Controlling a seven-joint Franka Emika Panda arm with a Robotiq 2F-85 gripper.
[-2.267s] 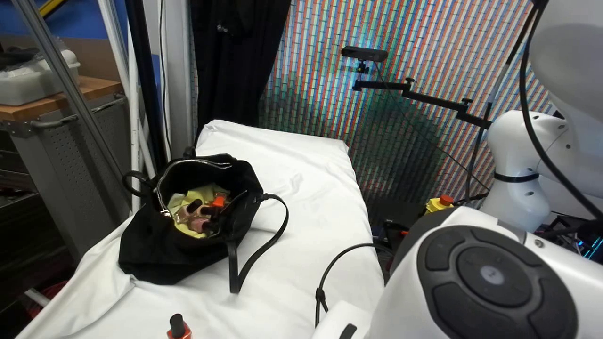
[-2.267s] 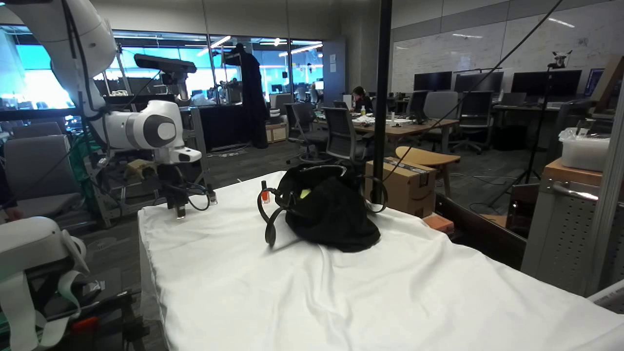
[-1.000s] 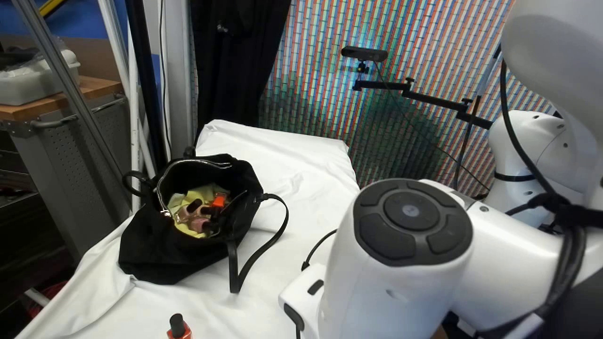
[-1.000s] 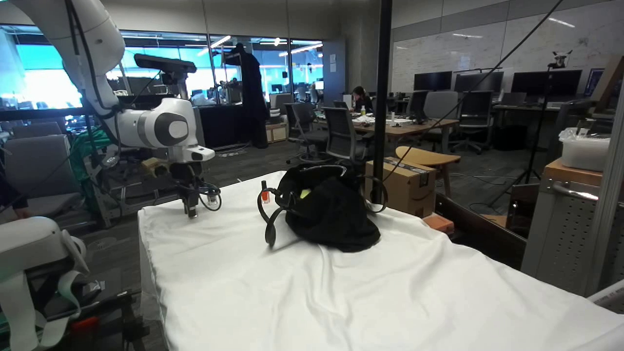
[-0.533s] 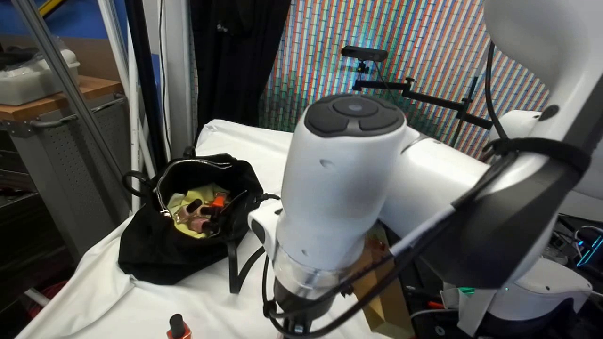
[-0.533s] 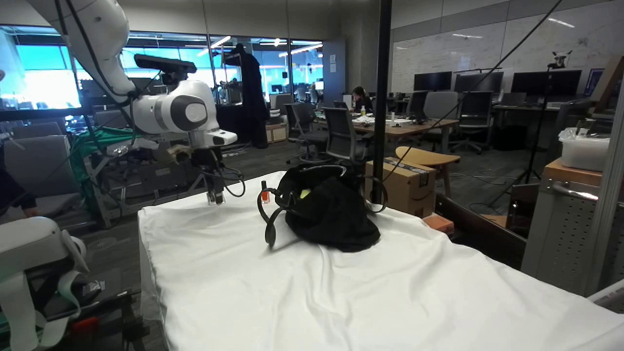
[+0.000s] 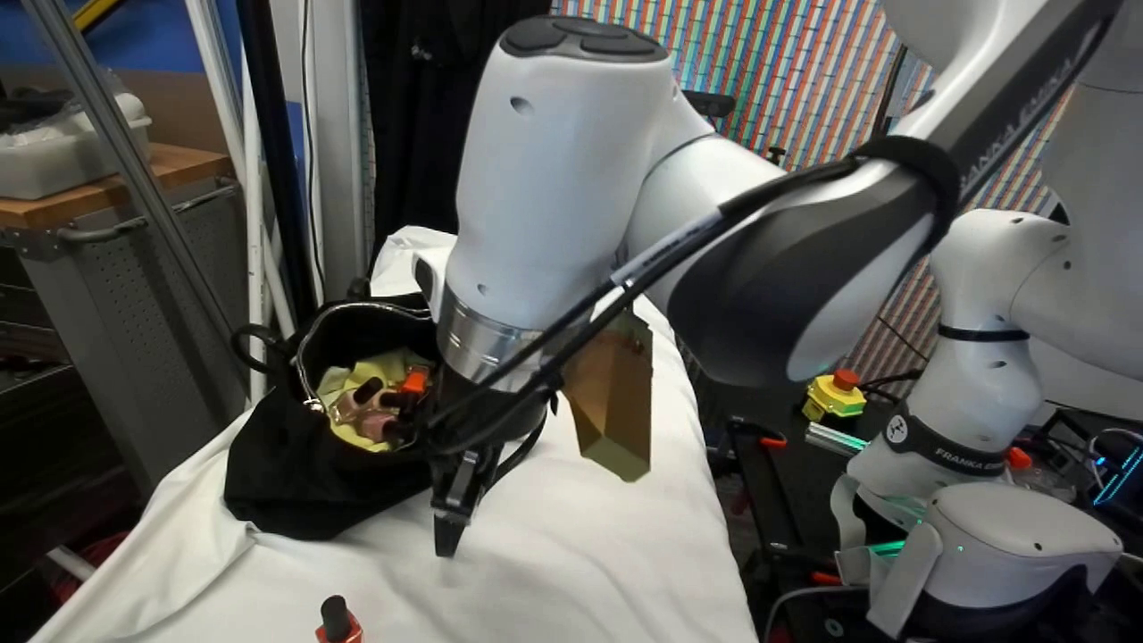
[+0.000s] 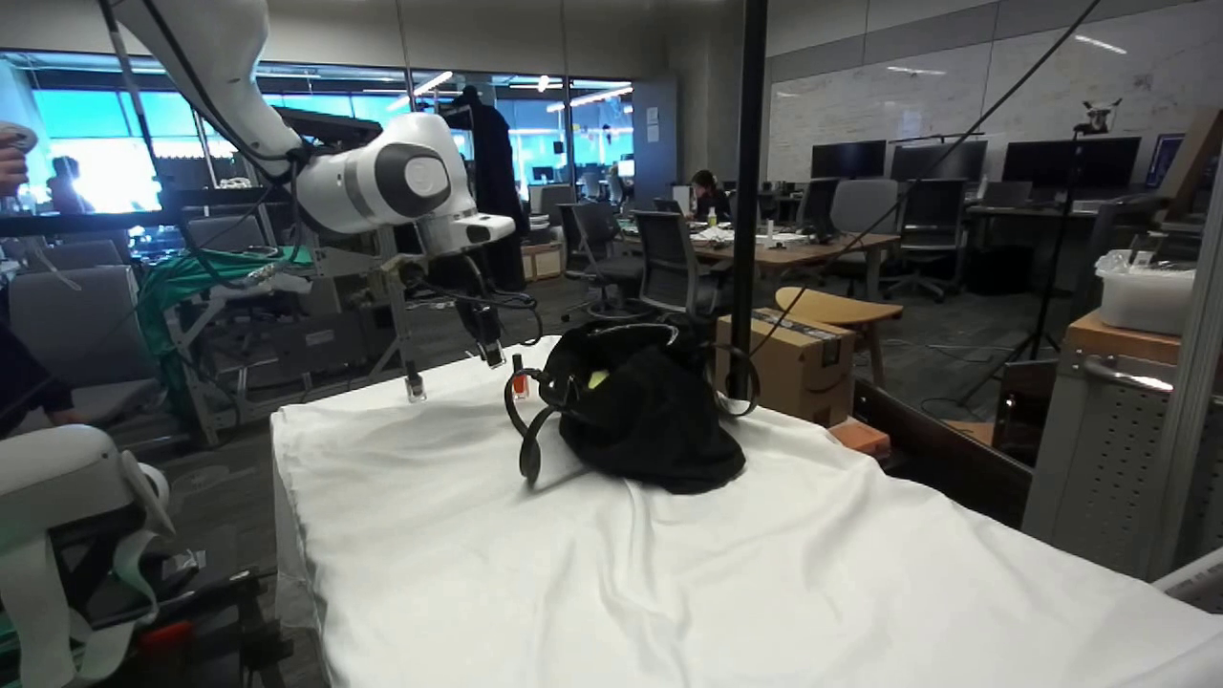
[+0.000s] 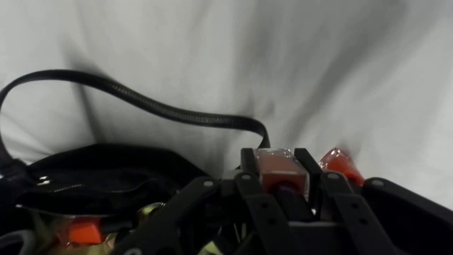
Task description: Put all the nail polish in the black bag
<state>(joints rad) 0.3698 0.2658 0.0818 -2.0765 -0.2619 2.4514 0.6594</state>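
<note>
The white-covered table (image 8: 592, 592) has a wide bare strip between the black bag (image 7: 304, 487) and the edge toward the robot base (image 7: 1009, 563), while the bag's opposite side sits near the other edge. The bag's mouth gapes upward; an orange bottle (image 7: 415, 381) and a pink bottle (image 7: 379, 427) of nail polish lie close together on its yellow-green lining (image 7: 388, 362). Above the table, beside the bag, hangs the gripper (image 9: 276, 156), its fingers (image 9: 307, 161) grasping a pink-red bottle (image 9: 281, 170) from both sides. A red bottle (image 8: 520, 385) stands upright near the bag with bare table between, and a pale bottle (image 8: 416, 387) with a dark cap stands near the far edge in an exterior view.

Letters on the arm (image 7: 571, 179) read FRANKA EMIKA; a black band (image 7: 955, 455) above the robot base starts with FRANKA. A cardboard box (image 8: 788, 373) beyond the table carries markings too small to read.
</note>
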